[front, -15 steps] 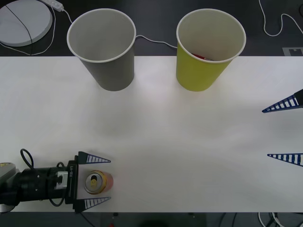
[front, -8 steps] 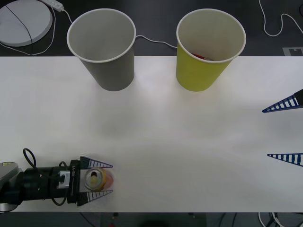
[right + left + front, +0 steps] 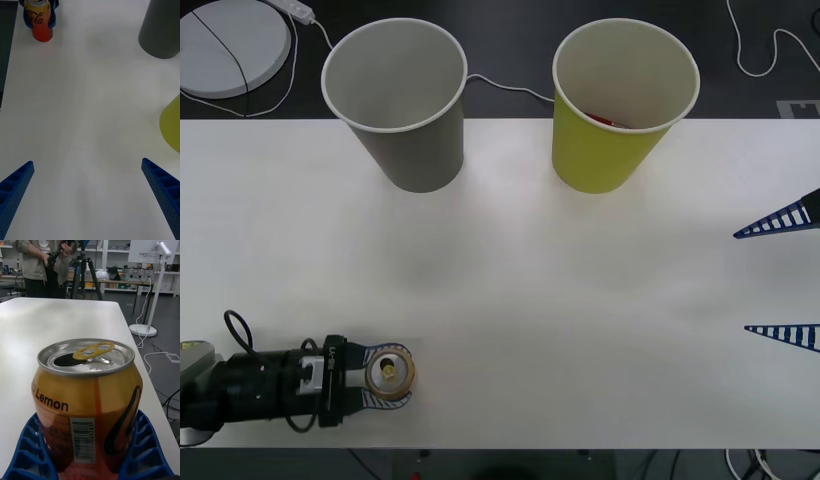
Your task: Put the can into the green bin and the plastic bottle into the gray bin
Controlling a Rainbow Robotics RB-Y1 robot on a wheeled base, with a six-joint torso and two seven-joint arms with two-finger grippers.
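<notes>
The green bin (image 3: 623,100) stands upright at the far side of the white desk (image 3: 580,300) with something red lying low inside it against the far wall; what that is cannot be told. The gray bin (image 3: 397,100) stands beside it, apart from it, and its pale inside looks bare. The can (image 3: 387,374) sits upright at the near-left corner of the desk, clamped between the blue ribbed fingers of the left claw (image 3: 385,375), which curve around both its sides. The left wrist view gives the detail that the front view lacks: the can's (image 3: 87,405) tab is lifted over an open mouth, the word "Lemon" and a barcode show on its orange side, and the ribbed fingers (image 3: 28,450) hug its lower half. The right wrist view shows the same can (image 3: 39,23) from afar, red at the base, well apart from the right claw (image 3: 88,195). That right claw (image 3: 780,280) hangs at the desk's right edge, fingers wide apart, holding nothing. From the left claw the gray bin lies straight ahead and far, the green bin far ahead and off to the right, with bare desk between. The near desk edge runs just beside the can.
</notes>
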